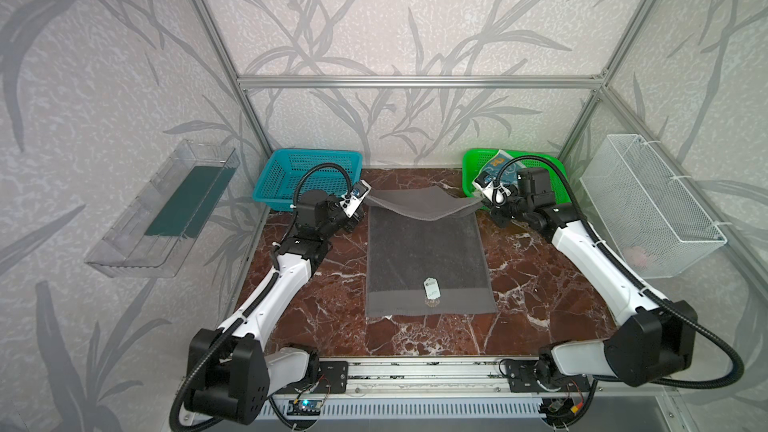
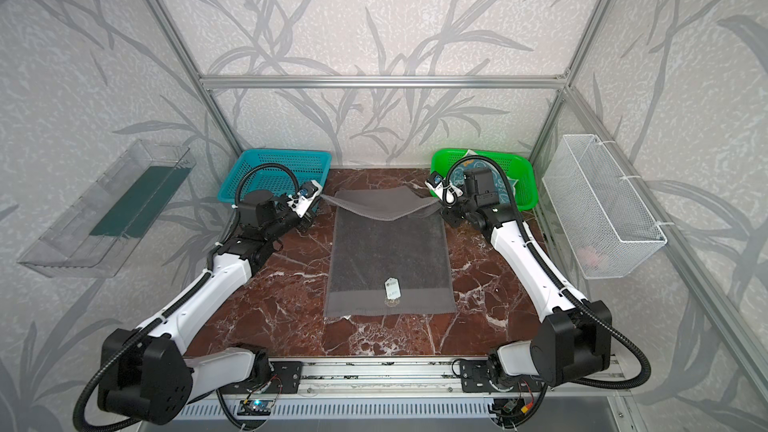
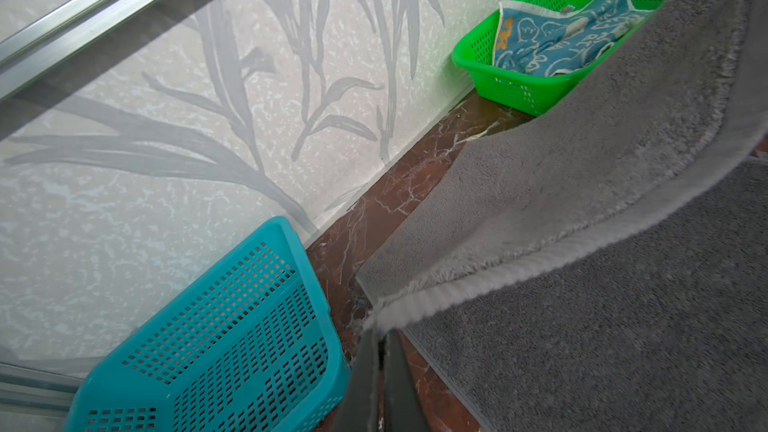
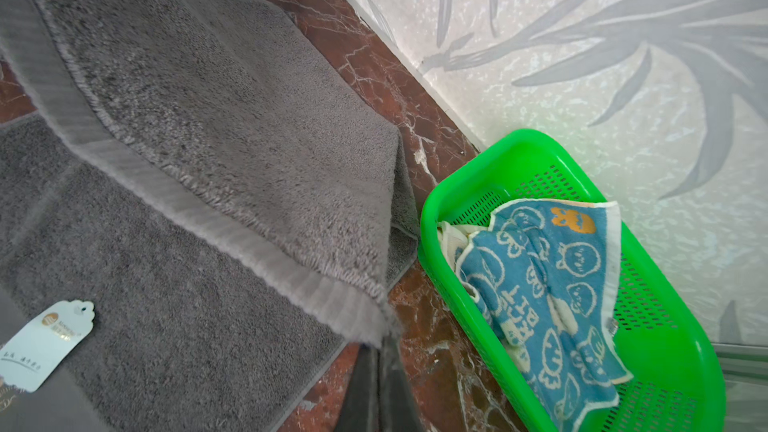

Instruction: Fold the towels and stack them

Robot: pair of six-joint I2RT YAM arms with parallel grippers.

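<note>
Letters "BIT" are read on the teal towel (image 4: 540,284); corners of the grey towel (image 1: 428,255) are clamped by the left tool (image 3: 381,332) and the right tool (image 4: 380,344).

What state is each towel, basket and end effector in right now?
grey towel, flat on table, far edge lifted, sagging.
left end effector, shut on its far left corner.
right end effector, shut on its far right corner.
blue towel, crumpled in the green basket.
teal basket, upright, empty.
</note>
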